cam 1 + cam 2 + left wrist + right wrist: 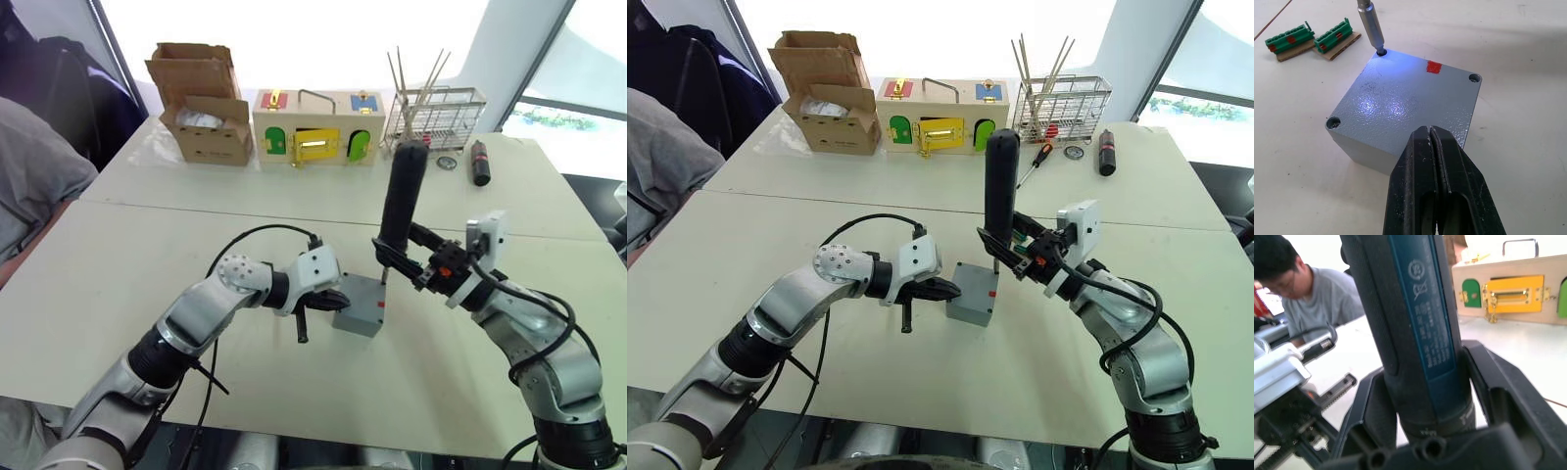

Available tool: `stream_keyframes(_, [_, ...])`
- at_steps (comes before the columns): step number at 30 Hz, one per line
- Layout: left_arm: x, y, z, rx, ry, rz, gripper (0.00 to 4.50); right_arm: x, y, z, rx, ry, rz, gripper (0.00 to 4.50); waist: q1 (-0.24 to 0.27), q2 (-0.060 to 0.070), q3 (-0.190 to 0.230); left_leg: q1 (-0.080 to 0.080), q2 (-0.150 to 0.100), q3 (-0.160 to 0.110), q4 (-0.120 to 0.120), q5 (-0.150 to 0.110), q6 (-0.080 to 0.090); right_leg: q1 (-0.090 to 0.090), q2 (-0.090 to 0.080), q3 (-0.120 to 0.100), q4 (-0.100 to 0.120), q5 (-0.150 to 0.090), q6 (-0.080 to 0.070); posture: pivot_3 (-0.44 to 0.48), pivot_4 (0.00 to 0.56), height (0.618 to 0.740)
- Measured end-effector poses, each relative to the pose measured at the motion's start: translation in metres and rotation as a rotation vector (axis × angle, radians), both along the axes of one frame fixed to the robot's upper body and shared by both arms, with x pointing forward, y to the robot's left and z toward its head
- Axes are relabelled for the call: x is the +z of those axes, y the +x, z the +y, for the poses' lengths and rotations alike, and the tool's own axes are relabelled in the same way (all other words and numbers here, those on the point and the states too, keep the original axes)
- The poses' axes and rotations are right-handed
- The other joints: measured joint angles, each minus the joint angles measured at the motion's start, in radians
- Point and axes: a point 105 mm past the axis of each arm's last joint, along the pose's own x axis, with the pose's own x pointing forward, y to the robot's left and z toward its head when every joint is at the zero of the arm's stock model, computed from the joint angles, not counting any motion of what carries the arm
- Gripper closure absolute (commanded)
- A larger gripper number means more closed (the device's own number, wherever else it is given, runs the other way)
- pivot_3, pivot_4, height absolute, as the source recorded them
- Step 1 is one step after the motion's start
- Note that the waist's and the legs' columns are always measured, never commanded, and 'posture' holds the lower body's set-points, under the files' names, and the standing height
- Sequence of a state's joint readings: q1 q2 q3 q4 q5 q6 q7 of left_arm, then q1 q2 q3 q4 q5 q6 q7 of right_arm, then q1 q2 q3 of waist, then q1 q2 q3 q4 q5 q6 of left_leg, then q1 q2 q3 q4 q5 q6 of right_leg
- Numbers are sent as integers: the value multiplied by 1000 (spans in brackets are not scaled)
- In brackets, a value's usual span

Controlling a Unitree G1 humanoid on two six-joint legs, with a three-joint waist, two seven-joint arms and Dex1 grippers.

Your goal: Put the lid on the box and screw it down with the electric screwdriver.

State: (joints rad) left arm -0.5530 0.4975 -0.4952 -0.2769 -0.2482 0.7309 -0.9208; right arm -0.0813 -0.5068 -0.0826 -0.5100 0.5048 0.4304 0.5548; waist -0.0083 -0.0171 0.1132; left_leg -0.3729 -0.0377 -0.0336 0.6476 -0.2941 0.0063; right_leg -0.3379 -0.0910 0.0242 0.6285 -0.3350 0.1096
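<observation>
Two arms shared the work over the white bench (118,255). The lid (1400,105) already sat flush on the box (361,305), so the grey enclosure read as one closed block near the bench's middle, a small red mark on its top face. The right gripper (416,262) had its fingers clamped around the lower barrel of the electric screwdriver (402,196), holding it upright so the thin metal bit (1370,27) dropped straight into a corner screw hole; a bluish glow fell on the lid around the tip. That vertical hold probably kept the bit square to the screw.

The left gripper (1432,161) had its fingers pressed together, gripping nothing, and their tips rested against the lid's near edge, apparently steadying the box against the driver's twist. The driven corner lay on the far side of the lid from those fingers. Two other corner holes (1332,121) had screw heads sitting in them.
</observation>
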Motion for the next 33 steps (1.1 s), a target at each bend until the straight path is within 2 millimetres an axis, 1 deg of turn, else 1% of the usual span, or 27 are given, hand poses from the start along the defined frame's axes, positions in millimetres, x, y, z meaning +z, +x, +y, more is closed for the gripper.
stream_keyframes(5, [1,1,-1,0,-3,-3,4500,2,-1,-4,-10,55,6,2600,1,2,2,-1,0,0,0,0,0,0,0,0,-1,0,0,0,150,740])
stream_keyframes(9, [4,2,-2,0,-11,-16,4500,14,1,-10,0,99,19,2600,0,8,12,-2,0,1,0,0,0,-2,-1,0,-1,0,-1,0,150,740])
stream_keyframes(11, [6,3,-2,-2,-19,-26,4500,23,4,-12,20,93,38,2600,-1,12,20,-4,-1,1,0,0,0,-4,-1,0,0,1,-1,0,150,740])
stream_keyframes(13, [9,3,-3,-6,-27,-35,4500,45,6,-13,51,117,39,2600,-2,15,24,-11,-1,1,0,0,0,-12,-1,0,1,2,0,0,150,740])
stream_keyframes(15, [11,3,-4,-9,-36,-40,4500,70,6,-16,78,143,4,2600,-2,15,24,-20,-1,1,1,2,-1,-21,0,0,3,5,6,0,150,740])
stream_keyframes(18, [13,5,-3,9,-70,-29,4500,106,-2,-18,147,183,-21,2600,0,15,25,-20,-1,0,0,2,-1,-21,0,-2,3,5,6,0,150,740])
stream_keyframes(20, [16,8,-1,45,-121,7,4500,123,-5,-19,186,218,-12,2600,-1,15,31,-21,-1,0,1,2,-1,-21,0,-2,2,5,6,0,150,740])
stream_keyframes(21, [18,11,3,75,-145,26,4500,128,-3,-21,191,248,4,2600,-2,12,35,-21,-1,0,1,2,-1,-21,0,-2,2,5,6,0,150,740])
stream_keyframes(22, [18,12,4,91,-152,33,4500,130,-2,-23,188,261,14,2600,-2,11,37,-21,-1,0,1,2,-1,-21,0,-2,2,5,6,0,150,740])
stream_keyframes(25, [23,18,10,138,-174,44,4500,127,12,-31,140,307,93,2600,-3,13,43,-22,-1,1,3,2,-1,-22,0,-2,3,5,7,0,150,740])
stream_keyframes(27, [25,19,11,152,-189,44,4500,123,23,-37,81,315,147,2600,-3,14,45,-28,-1,1,3,2,-2,-27,0,-2,4,5,7,0,150,740])
stream_keyframes(28, [29,21,11,158,-202,40,4500,120,30,-42,37,304,182,2600,-2,15,45,-34,-1,1,4,4,-4,-34,0,-2,6,6,7,0,150,740])
stream_keyframes(29, [32,23,12,171,-214,46,4500,117,38,-48,-11,299,231,2600,-2,15,46,-39,-1,1,7,8,-11,-39,1,-2,8,6,8,0,150,740])
stream_keyframes(30, [40,24,11,172,-232,53,4500,115,47,-59,-79,279,290,2600,0,16,48,-41,-1,1,8,8,-11,-41,1,-3,9,6,8,0,150,740])
stream_keyframes(31, [52,24,10,163,-253,40,4500,114,54,-73,-161,246,328,2600,5,16,49,-49,-1,0,12,8,-11,-48,1,-3,13,6,8,0,150,740])
stream_keyframes(32, [69,23,9,143,-283,20,4500,115,58,-94,-273,177,377,2600,14,17,50,-58,-2,1,18,8,-11,-58,0,-3,20,6,9,0,150,740])
stream_keyframes(33, [85,19,9,114,-303,-9,4500,112,59,-117,-387,101,446,2600,22,18,50,-63,-2,1,18,8,-11,-62,1,-4,20,6,9,0,150,740])
